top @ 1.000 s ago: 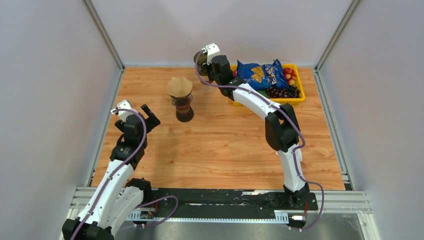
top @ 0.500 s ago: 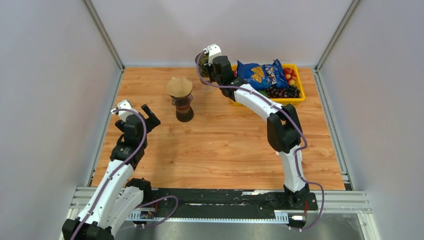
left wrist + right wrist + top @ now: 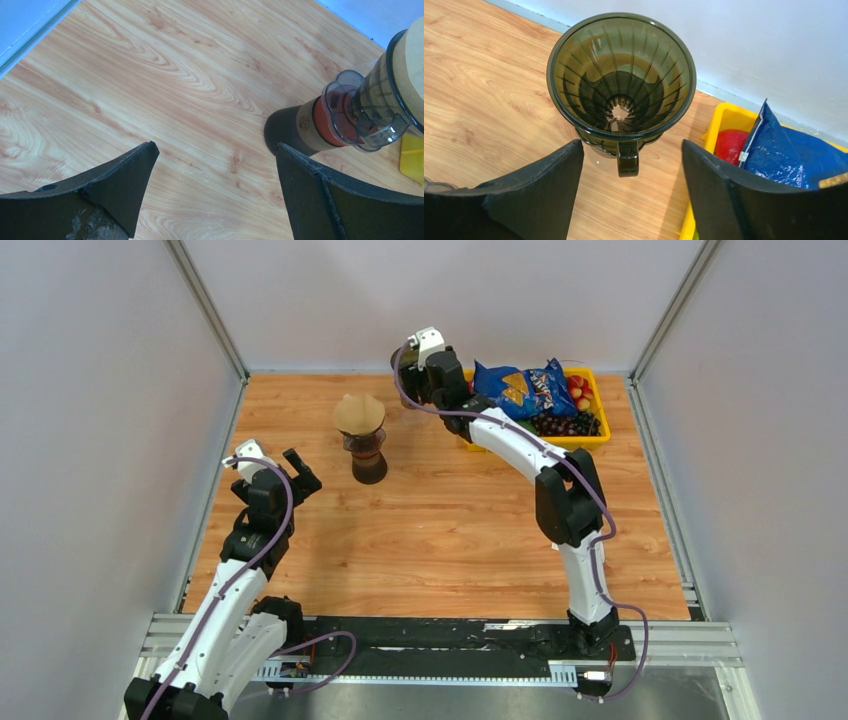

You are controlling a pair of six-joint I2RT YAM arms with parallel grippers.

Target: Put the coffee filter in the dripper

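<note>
Just short of the dripper (image 3: pixel 621 75), our right gripper (image 3: pixel 631 142) has its jaws apart, gripping nothing. We see smoky ribbed plastic, cone-shaped, upright on the wood-grain table (image 3: pixel 450 530) by the pale wall (image 3: pixel 450 300). Left of the dripper, the brown paper filter (image 3: pixel 359 413) sits in a clear cone (image 3: pixel 375 100) on a dark stand (image 3: pixel 295 132). Our left gripper (image 3: pixel 216 146) gapes empty near it. Right of the dripper lies a yellow tray (image 3: pixel 600 430).

Just plain grey walls (image 3: pixel 440 290) boxing in a light wood-grain desk (image 3: pixel 440 530), with a metal rail (image 3: pixel 690 648) along the near edge.
</note>
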